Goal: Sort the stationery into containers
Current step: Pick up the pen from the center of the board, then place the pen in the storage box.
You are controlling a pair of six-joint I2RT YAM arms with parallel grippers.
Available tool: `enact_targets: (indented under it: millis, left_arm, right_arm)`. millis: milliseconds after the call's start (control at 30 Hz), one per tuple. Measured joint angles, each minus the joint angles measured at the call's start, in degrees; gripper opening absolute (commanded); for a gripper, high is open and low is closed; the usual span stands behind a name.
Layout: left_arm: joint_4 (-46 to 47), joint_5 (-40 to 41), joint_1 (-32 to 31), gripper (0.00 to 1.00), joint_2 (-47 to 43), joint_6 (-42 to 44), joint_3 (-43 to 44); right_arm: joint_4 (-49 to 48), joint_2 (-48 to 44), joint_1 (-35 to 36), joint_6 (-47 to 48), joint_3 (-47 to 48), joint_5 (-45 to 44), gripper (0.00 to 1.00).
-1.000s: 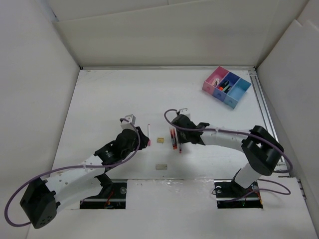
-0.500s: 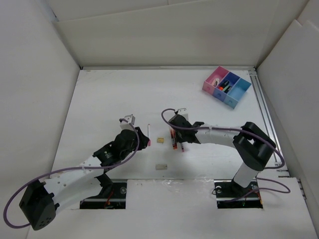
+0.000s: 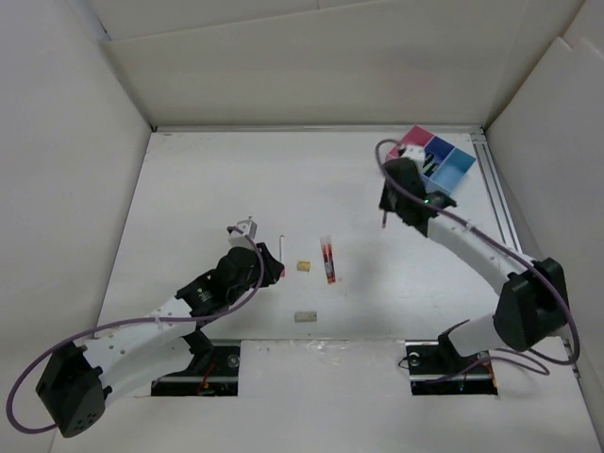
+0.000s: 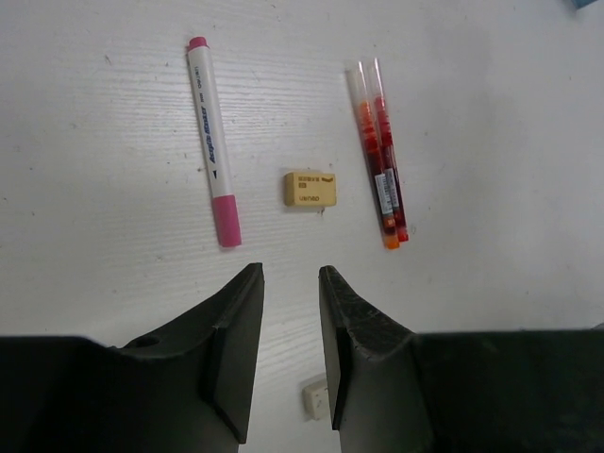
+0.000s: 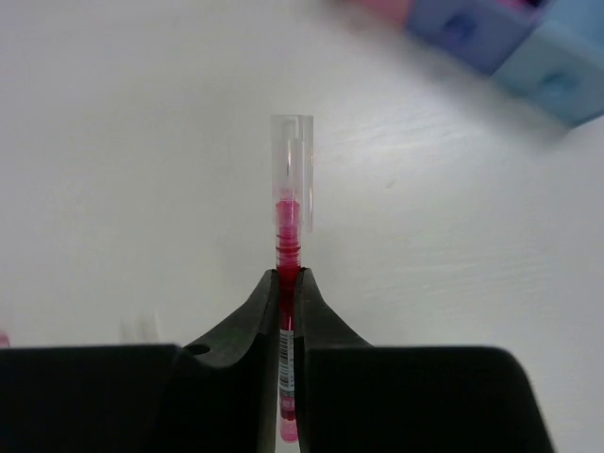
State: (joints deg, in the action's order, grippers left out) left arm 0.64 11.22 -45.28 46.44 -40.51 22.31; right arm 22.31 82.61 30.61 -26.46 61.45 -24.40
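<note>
Your right gripper [image 5: 288, 274] pinches a pen [image 5: 289, 222] near the tray [image 3: 438, 192]. Two pens [image 4: 377, 156], a marker [image 4: 211, 142] and two erasers [image 4: 310, 188] lie by your slightly spread, empty left gripper [image 4: 288, 274].

Parted fingers [image 4: 236, 359] above table [image 4: 491, 142], pink-capped marker [image 4: 211, 142], yellowish eraser [image 4: 310, 188], two red pens [image 4: 379, 160] side by side, small beige eraser [image 4: 317, 400]
</note>
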Motion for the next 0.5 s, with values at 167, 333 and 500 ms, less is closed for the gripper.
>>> enact_targets:
  millis: [167,333,500]
  left_arm:
    - [0.1,-1.3,-0.4,0.26,-0.6,0.0,-1.6]
    - [0.2,-2.2,-0.5,0.26,-1.4,0.0,-2.2]
    - [0.4,-2.7,-0.5,0.26,-1.7,0.0,-2.2]
  right_arm:
    - [-0.3,0.7,-16.5,4.8,10.8,2.0,0.05]
    - [-1.0,9.9,-29.4,7.5,21.1,6.8,0.05]
    - [-0.4,20.1,-37.2,8.3,26.9,12.3,0.05]
